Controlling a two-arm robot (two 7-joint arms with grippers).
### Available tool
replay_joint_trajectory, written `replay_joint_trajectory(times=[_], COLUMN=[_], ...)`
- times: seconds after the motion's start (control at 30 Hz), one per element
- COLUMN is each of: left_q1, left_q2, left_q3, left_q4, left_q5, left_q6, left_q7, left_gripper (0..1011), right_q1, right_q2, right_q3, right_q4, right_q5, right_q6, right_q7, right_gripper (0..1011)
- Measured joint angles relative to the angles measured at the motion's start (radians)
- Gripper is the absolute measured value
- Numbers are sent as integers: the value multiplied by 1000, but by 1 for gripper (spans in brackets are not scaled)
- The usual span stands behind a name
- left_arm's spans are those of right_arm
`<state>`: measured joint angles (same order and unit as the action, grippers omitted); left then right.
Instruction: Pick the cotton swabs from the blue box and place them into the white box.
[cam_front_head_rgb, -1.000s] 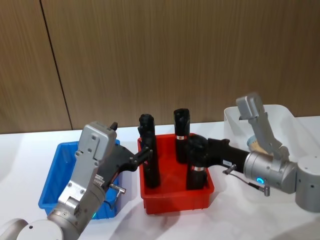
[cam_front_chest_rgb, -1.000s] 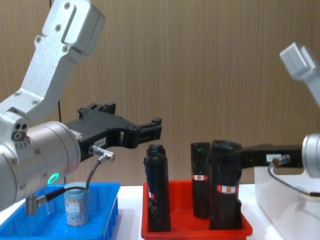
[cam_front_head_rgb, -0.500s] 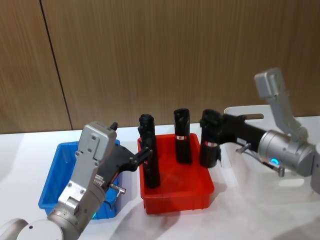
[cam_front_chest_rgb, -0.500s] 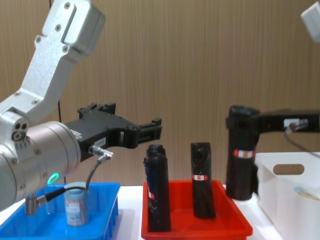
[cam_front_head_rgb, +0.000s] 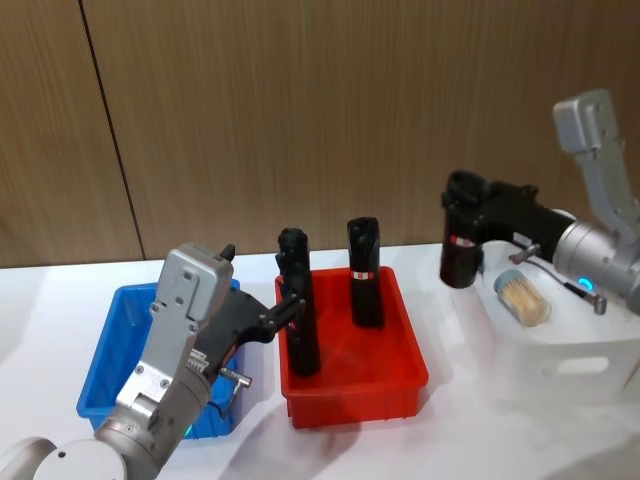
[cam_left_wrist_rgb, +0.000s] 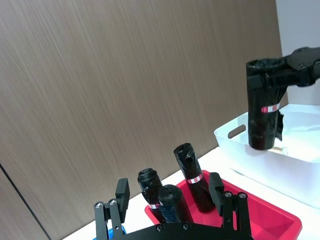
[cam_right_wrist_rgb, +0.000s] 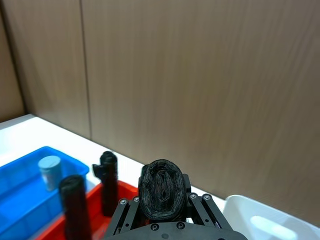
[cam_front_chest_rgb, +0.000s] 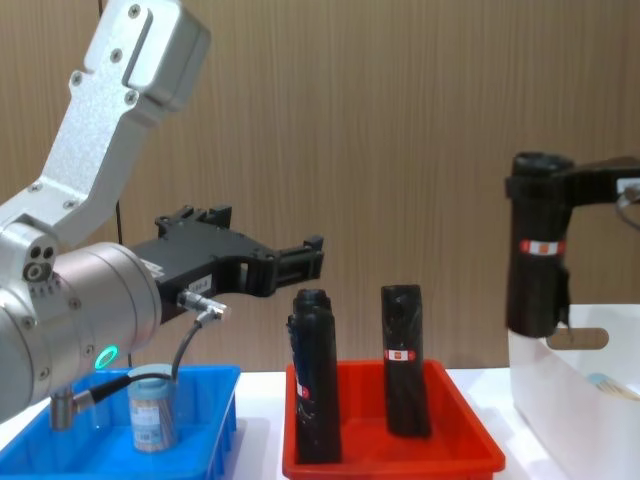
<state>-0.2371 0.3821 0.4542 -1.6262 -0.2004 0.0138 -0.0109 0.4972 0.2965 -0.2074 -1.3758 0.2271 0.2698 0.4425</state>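
where brown wood-grain wall backs white table

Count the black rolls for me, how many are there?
4. Three black rolls stand in the red tray, two at its left and one farther back. The right end effector holds the fourth roll above the white box.

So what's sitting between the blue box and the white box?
In the head view, the red tray holding three black rolls sits between the blue box and the white box.
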Motion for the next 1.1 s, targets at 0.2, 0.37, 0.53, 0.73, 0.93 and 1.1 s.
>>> replay_joint_trajectory(times=[0.2, 0.37, 0.53, 0.73, 0.93, 1.1], left_q1=[0, 0, 0, 0, 0, 0], left_q2=[0, 0, 0, 0, 0, 0], left_q3=[0, 0, 0, 0, 0, 0], left_q4=[0, 0, 0, 0, 0, 0], left_q5=[0, 0, 0, 0, 0, 0], left_q6=[0, 0, 0, 0, 0, 0], left_q7=[0, 0, 0, 0, 0, 0], left_gripper=[1004, 1004, 1004, 1004, 1004, 1004], right_q1=[18, 33, 48, 64, 76, 82], right_q2=[10, 16, 22, 28, 33, 35], right_q3=[16, 28, 40, 53, 64, 71], right_q4=[26, 55, 94, 143, 190, 217], right_q5=[-8, -11, -12, -10, 4, 14], right_q6=[-7, -11, -13, -11, -9, -9], right_q7=[-25, -39, -56, -69, -75, -79], right_gripper=[352, 352, 352, 392, 580, 718])
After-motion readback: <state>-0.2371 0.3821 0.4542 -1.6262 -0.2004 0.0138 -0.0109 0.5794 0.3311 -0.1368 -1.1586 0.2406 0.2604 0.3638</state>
